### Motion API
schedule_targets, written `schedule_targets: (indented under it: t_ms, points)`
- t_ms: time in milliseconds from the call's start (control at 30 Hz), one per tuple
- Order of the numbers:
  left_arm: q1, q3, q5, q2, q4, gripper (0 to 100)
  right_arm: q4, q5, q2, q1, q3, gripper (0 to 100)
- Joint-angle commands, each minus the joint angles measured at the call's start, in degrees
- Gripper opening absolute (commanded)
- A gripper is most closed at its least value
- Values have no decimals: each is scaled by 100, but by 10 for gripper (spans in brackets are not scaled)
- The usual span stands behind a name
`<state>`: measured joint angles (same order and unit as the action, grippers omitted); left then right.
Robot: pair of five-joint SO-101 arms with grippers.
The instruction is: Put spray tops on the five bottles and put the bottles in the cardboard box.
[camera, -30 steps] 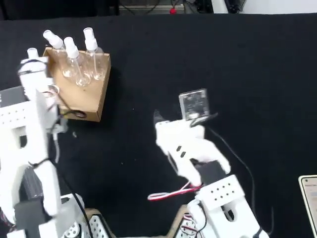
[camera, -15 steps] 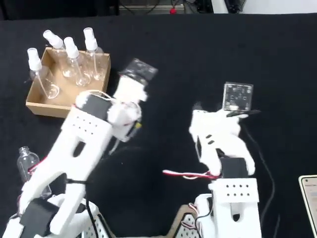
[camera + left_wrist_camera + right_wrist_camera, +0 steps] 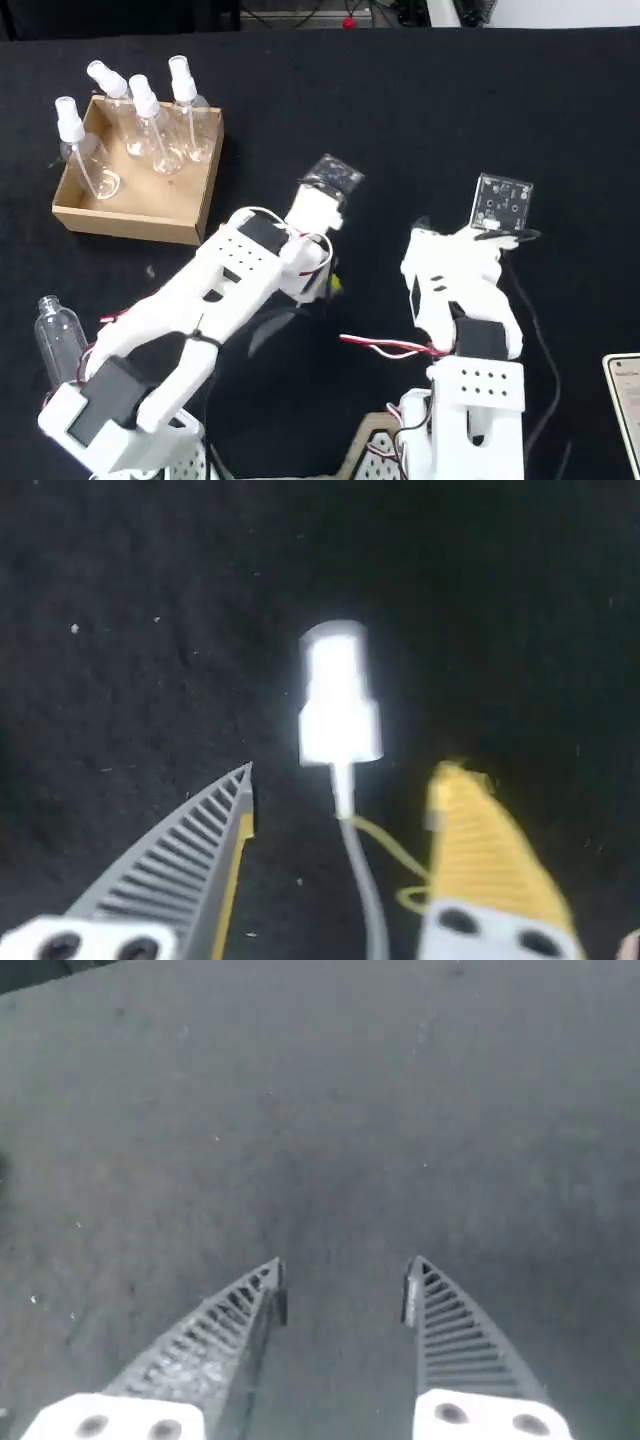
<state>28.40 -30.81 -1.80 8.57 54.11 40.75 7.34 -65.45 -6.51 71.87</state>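
Presently the left arm (image 3: 240, 285) is stretched over the black cloth-covered bench (image 3: 480, 110) towards its middle. The left gripper (image 3: 348, 772) is spread wide, with one grey finger and one yellow finger on either side of a white plastic spray top (image 3: 338, 705) that has a thin clear tube. This spray top lies flat on the bench. Its head is just past the fingertips and its tube runs back between them. Whether a finger touches the tube, I cannot tell.

The right arm (image 3: 455, 290) stands beside the left arm, near it but apart. The right gripper (image 3: 346, 1263) has its two grey fingers parted, with nothing between them, and it hangs over bare cloth.

A brown cardboard box (image 3: 140, 205) sits at the far left part of the bench. Inside it are four clear plastic bottles (image 3: 155, 140), each already wearing a white top; some of them lean a little. A fifth clear bottle (image 3: 58, 335), with no top on its neck, lies on its side on the bench close to the base of the left arm, well apart from the box.
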Motion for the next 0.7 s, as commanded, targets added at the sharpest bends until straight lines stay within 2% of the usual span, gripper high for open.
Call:
schedule_targets:
  t_ms: [0, 67, 167, 267, 367, 433, 567, 667]
  points:
    - [-57, 505, 422, 18, 141, 332, -18, -18, 57, -62, -40, 191]
    - [-136, 892, 422, 18, 580, 333, -18, -18, 57, 0, -4, 192]
    - [-444, 1736, 413, 18, 1705, 333, 26, -18, 57, 352, 13, 194]
    - [-1138, 2976, 360, 35, 3235, 333, 26, -18, 75, 782, -40, 194]
    - [-2114, 3776, -264, 35, 4334, 333, 18, -18, 57, 1213, -40, 194]
    - [-2862, 3864, -659, 62, 4659, 332, 26, -18, 57, 1380, -31, 194]
    - [-4435, 3530, -897, 123, 4668, 332, 26, -18, 57, 1451, 4, 194]
    - [-5279, 3125, -1319, 193, 4668, 332, 35, -18, 75, 1459, 13, 194]
